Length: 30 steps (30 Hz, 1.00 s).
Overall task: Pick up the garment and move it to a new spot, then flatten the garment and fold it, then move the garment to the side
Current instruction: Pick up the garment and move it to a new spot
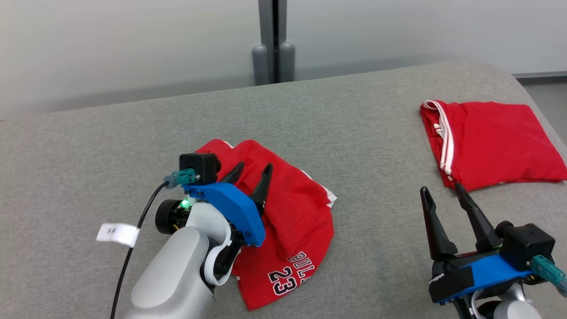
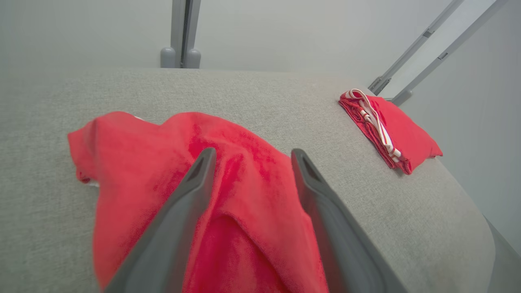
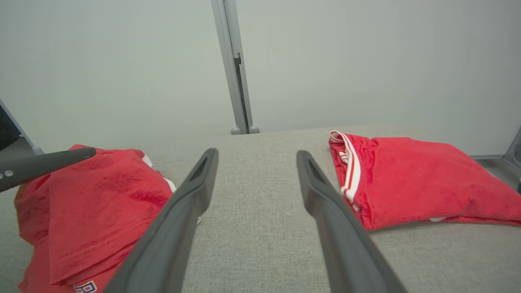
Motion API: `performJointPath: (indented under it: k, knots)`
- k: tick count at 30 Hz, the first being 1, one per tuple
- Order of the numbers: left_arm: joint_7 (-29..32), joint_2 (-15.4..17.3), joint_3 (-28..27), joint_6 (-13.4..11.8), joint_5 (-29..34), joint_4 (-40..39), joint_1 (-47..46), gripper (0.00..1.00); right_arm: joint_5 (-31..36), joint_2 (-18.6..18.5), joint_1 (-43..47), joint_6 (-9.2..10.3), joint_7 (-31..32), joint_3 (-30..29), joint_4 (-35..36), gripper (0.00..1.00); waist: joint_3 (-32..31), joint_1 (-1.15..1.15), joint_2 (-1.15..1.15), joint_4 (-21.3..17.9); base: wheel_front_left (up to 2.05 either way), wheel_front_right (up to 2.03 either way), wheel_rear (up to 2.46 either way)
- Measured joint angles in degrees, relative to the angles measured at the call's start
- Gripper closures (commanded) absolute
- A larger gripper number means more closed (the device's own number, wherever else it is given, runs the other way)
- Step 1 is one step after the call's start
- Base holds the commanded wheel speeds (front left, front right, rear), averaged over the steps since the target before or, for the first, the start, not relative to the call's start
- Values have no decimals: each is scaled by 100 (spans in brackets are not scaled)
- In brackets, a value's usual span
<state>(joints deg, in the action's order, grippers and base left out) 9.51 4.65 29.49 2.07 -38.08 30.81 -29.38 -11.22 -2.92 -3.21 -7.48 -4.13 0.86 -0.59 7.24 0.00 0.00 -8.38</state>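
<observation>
Head view: crumpled red jersey [image 1: 292, 208] lies mid-desk [image 1: 110, 141], nearer the front edge. Left hand [image 1: 255, 165] released, fingers spread just over the cloth; right hand [image 1: 441, 188] released, off it. Risk: a pinch catching several layers, so flattening drags a bunched heap.

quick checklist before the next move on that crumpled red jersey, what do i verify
1. Left gripper open above the red jersey: ok.
2. Left fingers free of the cloth: cannot tell, they hang close over it.
3. Right gripper open and empty over the grey cushion: ok.
4. Jersey flat: not ok, bunched in folds, lettering partly hidden.
5. Bare cushion around the jersey for spreading: ok.
6. Folded red garment lies apart, at the right: ok.
</observation>
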Motion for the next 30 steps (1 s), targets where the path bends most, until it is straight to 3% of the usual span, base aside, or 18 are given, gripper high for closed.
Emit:
performJointPath:
  k: [6,12,21,30]
  knots:
    - [-1216,-3,-87,364,-132,-452,359,0,-1,1,16,-1,2,-23,-11,0,-98,0,0,320,0,0,0]
    - [-2232,375,-312,408,-20,-692,940,0,-48,2,53,-1,9,-125,-11,0,-228,0,0,654,0,0,0]
    - [-2448,664,-1213,92,497,-1379,1809,0,-29,3,149,-1,34,-349,32,0,-343,0,0,1085,0,0,0]
    - [-2450,801,-1784,16,1046,-1567,2397,0,-105,2,233,-1,58,-240,-87,0,-500,0,0,1196,0,0,0]
